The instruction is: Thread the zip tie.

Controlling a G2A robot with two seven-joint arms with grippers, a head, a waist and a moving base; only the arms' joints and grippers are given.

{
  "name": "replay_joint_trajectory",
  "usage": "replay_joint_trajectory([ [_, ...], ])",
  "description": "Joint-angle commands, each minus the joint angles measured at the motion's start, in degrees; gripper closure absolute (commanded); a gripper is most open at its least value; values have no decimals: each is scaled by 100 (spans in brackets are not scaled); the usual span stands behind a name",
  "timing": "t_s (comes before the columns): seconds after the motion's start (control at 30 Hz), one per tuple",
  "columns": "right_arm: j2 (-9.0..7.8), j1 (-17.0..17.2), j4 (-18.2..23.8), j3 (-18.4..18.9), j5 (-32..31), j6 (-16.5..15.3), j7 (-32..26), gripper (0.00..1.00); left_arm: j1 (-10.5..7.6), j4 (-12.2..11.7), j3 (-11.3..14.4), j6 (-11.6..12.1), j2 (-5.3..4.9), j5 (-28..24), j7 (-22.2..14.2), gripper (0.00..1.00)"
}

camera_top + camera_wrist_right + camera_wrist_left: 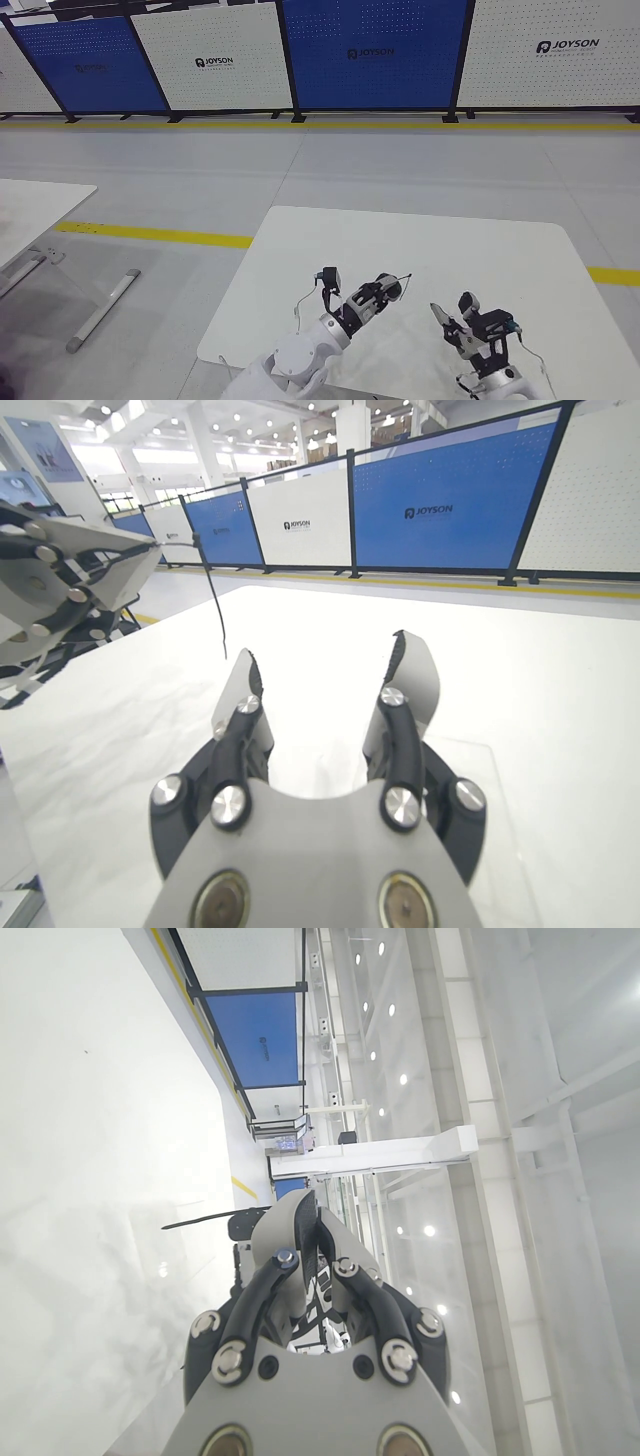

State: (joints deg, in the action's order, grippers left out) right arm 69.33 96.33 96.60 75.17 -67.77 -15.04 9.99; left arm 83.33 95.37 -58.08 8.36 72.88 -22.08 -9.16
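"Blue and white panels (330, 60) are lining the floor (200, 170) behind the white table (420, 235). Where's the zip tie (216, 600) sitting?"

"The left gripper (392, 288) is pinching it toward the table's near edge, fingers (277, 1223) pressing together on it, the strap dangling free."

"And the right gripper (325, 652)?"

"It's hovering toward the near right corner, fingers (417, 670) standing wide apart, gripping nothing, near the tie's loose end."

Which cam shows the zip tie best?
Right wrist view: the zip tie hangs from the left pincer, head and tail clear. Top view gives a faint dark line; left wrist view, a dark strip past the pincer.
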Motion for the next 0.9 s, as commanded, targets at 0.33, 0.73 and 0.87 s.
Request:
replay_joint_trajectory([
  [0.33, -56, 680, 254, 565, 423, -293, 1016, 0, 147, -32, -201, -159, -69, -140, -442, 100],
  [0.73, -56, 680, 254, 565, 423, -293, 1016, 0, 147, -32, -201, -159, -69, -140, -442, 100],
  [0.87, -56, 680, 254, 565, 423, -293, 1016, 0, 147, -32, -201, -159, -69, -140, -442, 100],
])
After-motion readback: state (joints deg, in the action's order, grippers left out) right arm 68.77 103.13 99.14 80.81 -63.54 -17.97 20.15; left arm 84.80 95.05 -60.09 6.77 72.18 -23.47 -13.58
